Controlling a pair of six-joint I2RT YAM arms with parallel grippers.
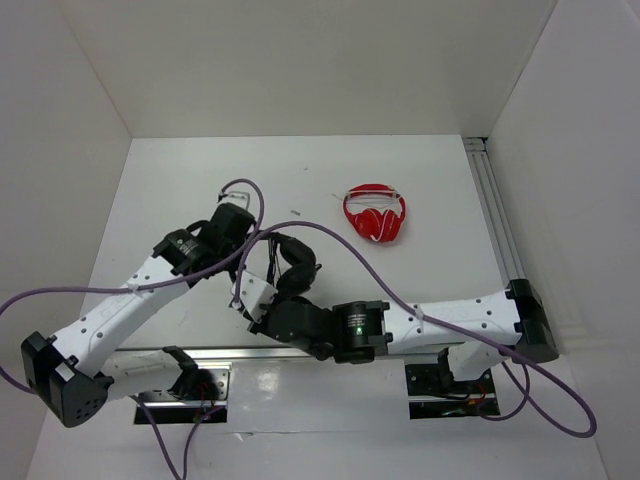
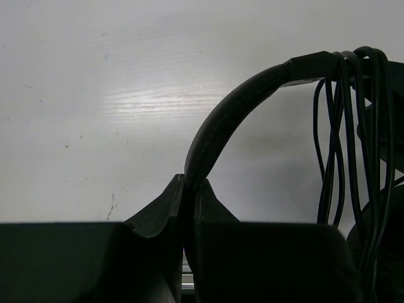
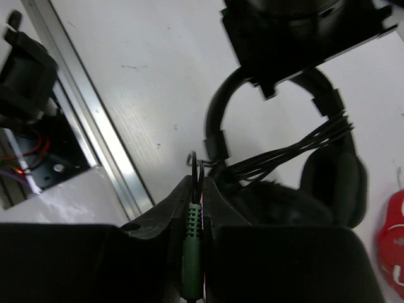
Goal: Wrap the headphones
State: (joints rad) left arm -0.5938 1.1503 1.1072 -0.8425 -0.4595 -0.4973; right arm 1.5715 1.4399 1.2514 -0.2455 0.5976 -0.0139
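Centre-left in the overhead frame, the left gripper (image 2: 188, 189) clamps the headphones (image 1: 290, 262) by the headband (image 2: 227, 120), likely steadying them, while the right gripper (image 3: 197, 188) pinches the plug (image 3: 192, 233), apparently to hold the wound cable (image 3: 284, 151) taut. Red headphones (image 1: 375, 213) lie right.

Black headphones (image 3: 331, 180), cable in several loops across the headband

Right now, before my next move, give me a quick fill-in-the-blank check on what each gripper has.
1. The left gripper is shut on the ____ of the headphones.
2. The right gripper pinches the cable by its ____ plug.
3. The other headset on the table is coloured ____.
Missing words: headband; green; red.
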